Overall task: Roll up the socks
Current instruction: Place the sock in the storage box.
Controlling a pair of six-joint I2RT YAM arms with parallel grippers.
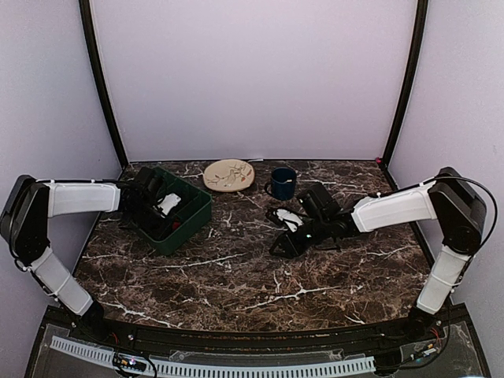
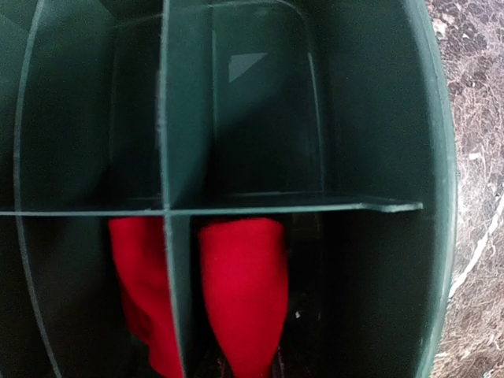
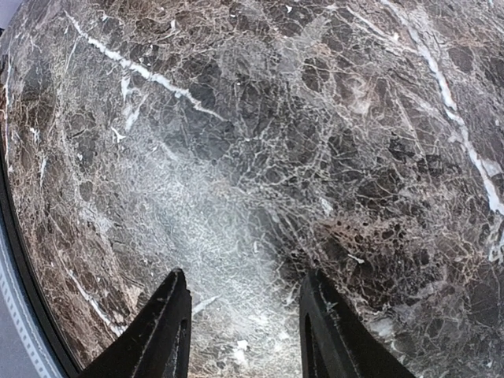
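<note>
**Top external view.** A dark green plastic divided bin (image 1: 187, 230) is set on the left of the brown marbled desk (image 1: 236, 283). The left tool (image 1: 164, 208) is lowered into the bin with its jaws hidden, so their state cannot be told. A speck of the bright red fabric socks (image 1: 175, 225) is seen inside the bin. The right tool (image 1: 285, 242) is held low over bare desk near the middle, well apart from the bin. A beige round plate (image 1: 229, 174) and a dark blue mug (image 1: 282, 183) are stood near the far edge.

**Left wrist view.** The socks (image 2: 240, 299) are shown in the near part of the bin (image 2: 291, 208), with red fabric on either side of an upright divider. Whether one piece straddles the divider or two lie in adjoining compartments cannot be told. No white band is seen, no fingers are shown, and a grip cannot be confirmed.

**Right wrist view.** The right tool (image 3: 244, 277) is seen with its fingers set apart and nothing between them, above the desk (image 3: 315, 118).

**Progress.** The socks are already in the bin, so the task is judged to be late. Whether they are rolled is not shown. If they are, only release and withdrawal of the left tool would be left.
</note>
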